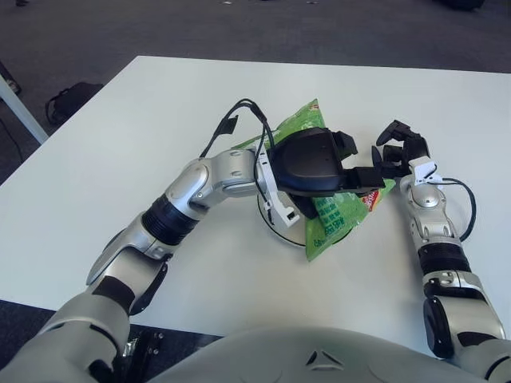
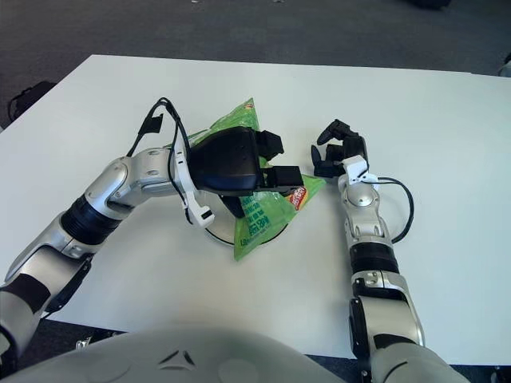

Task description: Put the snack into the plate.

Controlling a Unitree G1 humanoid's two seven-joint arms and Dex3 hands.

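My left hand [image 1: 342, 177], in a black cover, is shut on the green snack bag [image 1: 331, 227] and holds it over the white plate [image 1: 279, 231]. The bag hangs tilted, with its lower tip past the plate's near right rim and its red-marked corner [image 2: 299, 197] pointing at my right hand. Most of the plate is hidden under the hand and the bag; only its near left rim shows. My right hand [image 1: 397, 153] shows just right of the bag's corner, fingers relaxed and holding nothing.
A black cable [image 1: 239, 116] loops off my left wrist. The white table [image 1: 120, 136] stretches left and far; its left edge runs diagonally. A dark bag [image 1: 72, 97] lies on the floor beyond that edge.
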